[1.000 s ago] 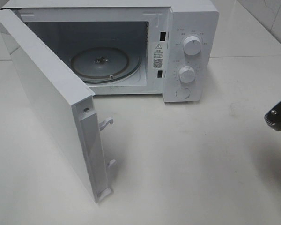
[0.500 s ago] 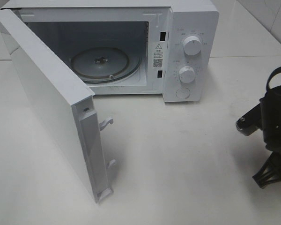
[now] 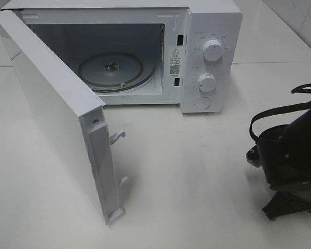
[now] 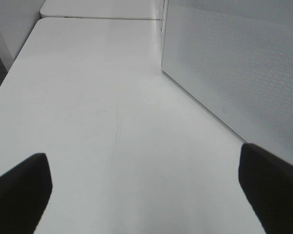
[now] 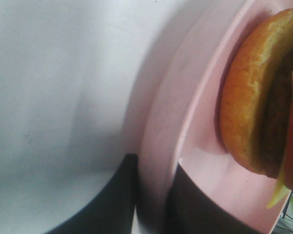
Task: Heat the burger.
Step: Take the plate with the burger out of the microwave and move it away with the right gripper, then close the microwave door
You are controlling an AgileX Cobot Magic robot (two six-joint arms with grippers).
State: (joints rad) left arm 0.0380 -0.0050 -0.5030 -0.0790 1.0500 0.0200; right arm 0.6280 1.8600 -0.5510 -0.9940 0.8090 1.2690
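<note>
The right hand [image 5: 151, 195] is shown clenched on the rim of the pink plate [image 5: 161, 146], one finger below and one above it; the burger [image 5: 263, 92] rests on that plate, seen only in the right wrist view. The left hand [image 4: 141, 190] is held released, its fingers wide apart above the bare table [image 4: 102, 97], beside the open microwave door [image 4: 244, 73].

Risk, as judged: the plate is pinched at a single edge point, so tilting or slipping in the grip may be expected, and the burger could slide off. The plate could also be knocked against the microwave [image 3: 207, 57] frame on entry toward the glass turntable [image 3: 111, 70].

Compared with one second ago, the right arm [image 3: 293, 150] is seen advanced from the frame edge well into the exterior view; microwave and door are unchanged.
</note>
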